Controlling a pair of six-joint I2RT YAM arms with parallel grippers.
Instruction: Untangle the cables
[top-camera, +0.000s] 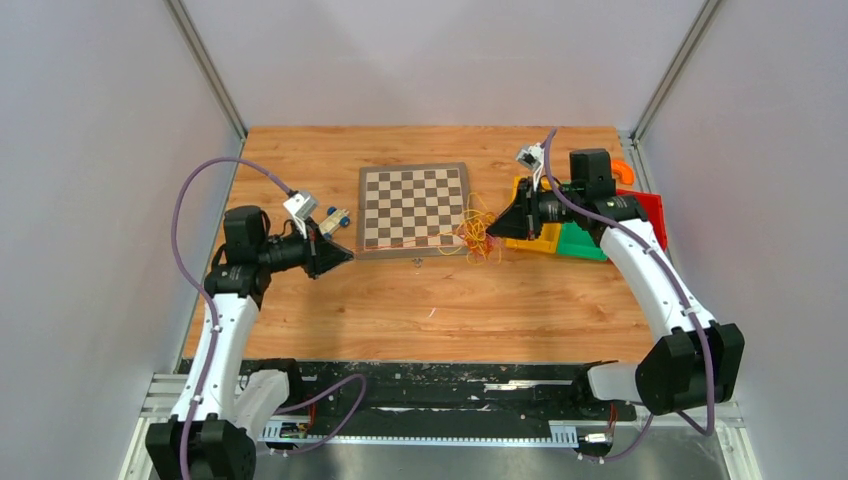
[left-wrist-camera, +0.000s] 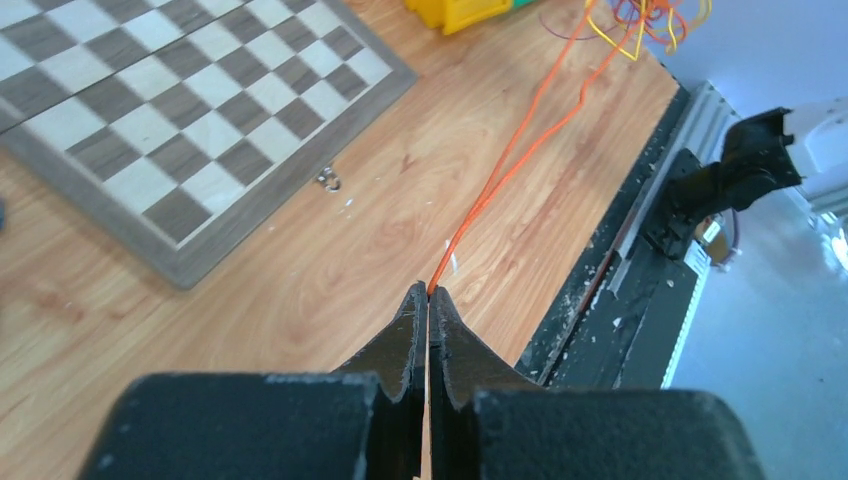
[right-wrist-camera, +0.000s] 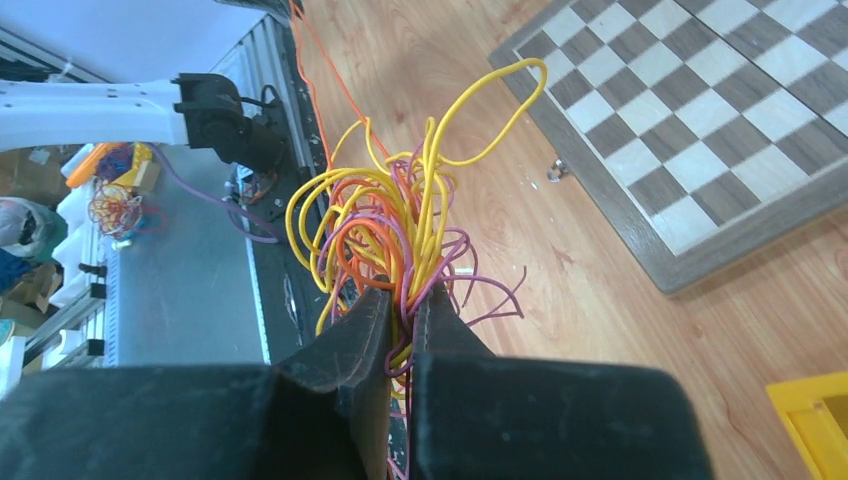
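The cables (top-camera: 478, 232) are a small tangle of thin yellow, orange and purple strands just off the chessboard's (top-camera: 413, 207) front right corner. My right gripper (top-camera: 492, 231) is shut on the tangle; in the right wrist view the bunch (right-wrist-camera: 400, 215) fans out from between the closed jaws of the gripper (right-wrist-camera: 401, 300). My left gripper (top-camera: 346, 257) is shut on two orange strands (left-wrist-camera: 500, 175), which run taut from the gripper's tips (left-wrist-camera: 430, 292) across the table to the tangle (left-wrist-camera: 640, 22). The same strands show in the right wrist view (right-wrist-camera: 318, 95).
Yellow (top-camera: 535, 238), green (top-camera: 582, 242) and red (top-camera: 648, 212) bins stand behind the right gripper, with an orange object (top-camera: 622, 170) beyond. A small wooden toy car with blue wheels lies left of the chessboard. A black rail (top-camera: 450, 385) runs along the table's near edge.
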